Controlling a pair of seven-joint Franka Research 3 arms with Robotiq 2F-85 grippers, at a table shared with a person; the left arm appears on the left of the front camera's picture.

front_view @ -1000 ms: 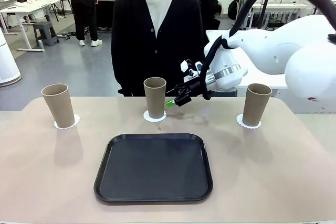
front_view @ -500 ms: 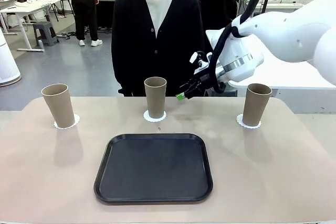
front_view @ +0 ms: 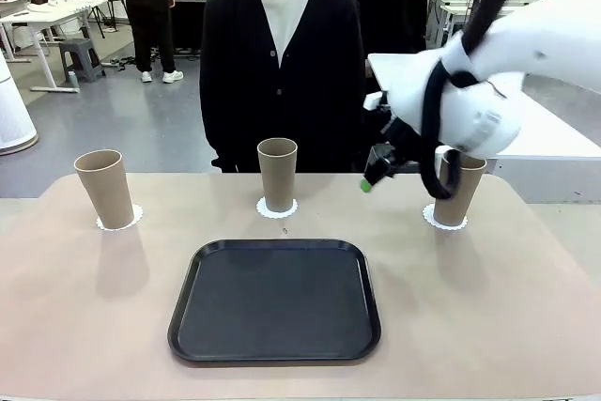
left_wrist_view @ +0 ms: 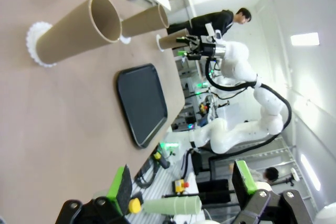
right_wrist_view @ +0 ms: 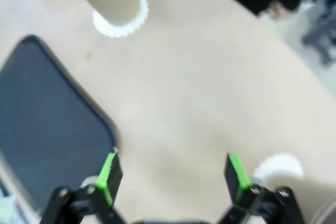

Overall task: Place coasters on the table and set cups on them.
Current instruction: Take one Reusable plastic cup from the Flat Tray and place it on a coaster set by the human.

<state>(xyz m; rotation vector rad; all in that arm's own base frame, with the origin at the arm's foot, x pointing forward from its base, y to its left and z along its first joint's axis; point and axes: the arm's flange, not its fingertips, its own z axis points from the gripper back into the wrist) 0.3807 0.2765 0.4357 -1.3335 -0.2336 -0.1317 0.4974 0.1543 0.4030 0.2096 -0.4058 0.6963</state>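
Three cups (front_view: 105,188) (front_view: 277,174) (front_view: 457,187) each stand upright on a coaster (front_view: 119,219) along the table's (front_view: 470,326) far edge, so the setting looks done; my right gripper (front_view: 374,174) hangs spread and empty between the middle and right cups; my left gripper (left_wrist_view: 181,187) is spread too, holding nothing; the tray (front_view: 274,300) sits bare.

The right arm (front_view: 479,119) hides part of the right cup (front_view: 460,196)
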